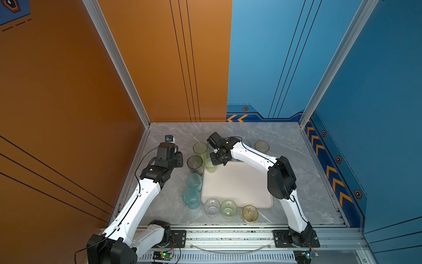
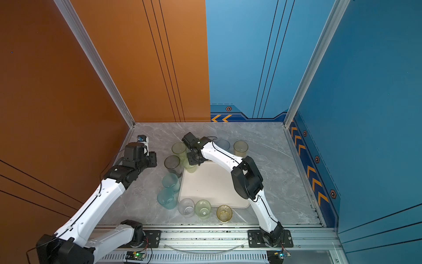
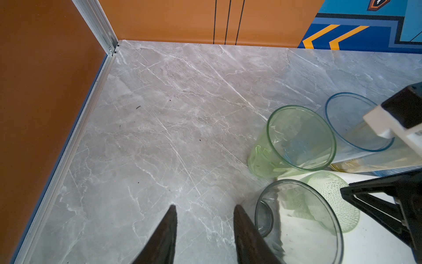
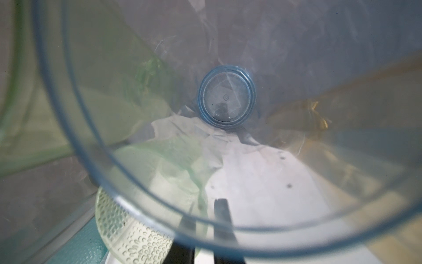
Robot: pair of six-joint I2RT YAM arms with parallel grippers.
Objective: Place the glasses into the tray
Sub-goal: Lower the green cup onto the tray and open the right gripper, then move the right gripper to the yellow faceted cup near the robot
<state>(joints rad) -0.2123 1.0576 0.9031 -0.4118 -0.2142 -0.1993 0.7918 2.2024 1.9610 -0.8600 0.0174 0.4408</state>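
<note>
a: what's the room like?
b: a boxed cell. an orange wall [image 1: 68, 91] on the left and half the back, a blue wall [image 1: 376, 91] on the rest, aluminium posts [image 1: 117, 61] in the back corners, orange chevrons [image 1: 331, 172] along the foot of the blue side.
a: and the surface [image 1: 274, 141]?
b: grey marble with white veins, a few dark specks on it in the left wrist view. a metal rail [image 1: 228, 237] runs along its near edge.
a: where's the tray [image 1: 239, 182]?
b: it lies flat mid-surface. a dimpled green tumbler [image 1: 210, 166] stands in its far left corner.
a: and the rest?
b: on the marble around it. a tall green tumbler [image 1: 200, 148], a smoky grey tumbler [image 1: 194, 162] and the teal tumblers [image 1: 193, 181] run in a row down the left side; a clear tumbler [image 1: 212, 206], a pale green tumbler [image 1: 228, 208] and a yellow tumbler [image 1: 250, 213] sit just beside the near rim.
a: the tools?
b: the left tool [image 3: 204, 206] is spread, its fingers over the marble just beside the smoky grey tumbler. the right tool [image 4: 202, 212] is at the tray's far edge, its fingers close together at the rim of a blue tumbler [image 4: 226, 96]; i cannot tell whether they pinch it.
</note>
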